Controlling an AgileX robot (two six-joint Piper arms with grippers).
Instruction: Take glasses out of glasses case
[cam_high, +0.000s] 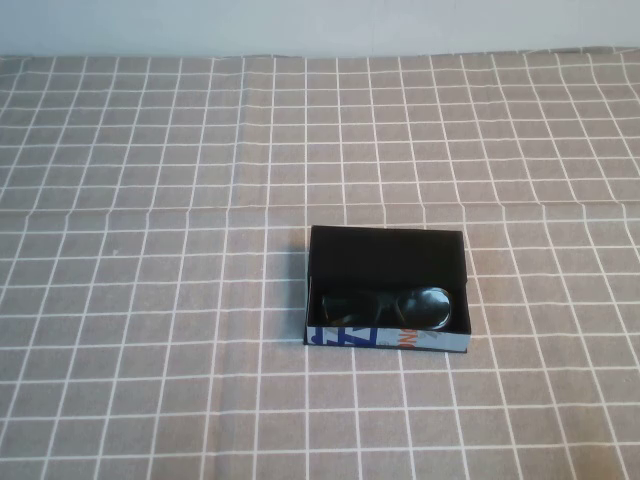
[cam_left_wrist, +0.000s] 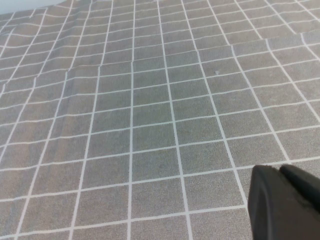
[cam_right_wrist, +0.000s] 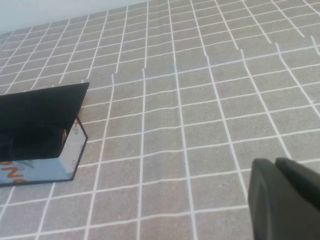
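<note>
The glasses case (cam_high: 386, 290) sits on the grey checked tablecloth (cam_high: 150, 300) a little right of centre in the high view and toward the near half of the table, with its flat black lid (cam_high: 385, 257) swung up and back so the black interior lies open. Its front side (cam_high: 385, 340), white with blue and orange print, faces the robot. The glasses (cam_high: 392, 306) lie inside the case, folded, their black frame running lengthwise along the compartment and one dark lens catching a pale sheen at the right end; they stay within the walls and nothing touches them. Neither arm shows in the high view. In the left wrist view only a dark piece of the left gripper (cam_left_wrist: 282, 202) appears at the corner, above bare cloth, and whether its fingers are apart or together cannot be told. In the right wrist view a similar dark piece of the right gripper (cam_right_wrist: 282, 199) shows, well apart from the case (cam_right_wrist: 42, 135), whose raised lid and printed end are visible with the glasses (cam_right_wrist: 30, 141) dim within; its fingers' state cannot be told either.
</note>
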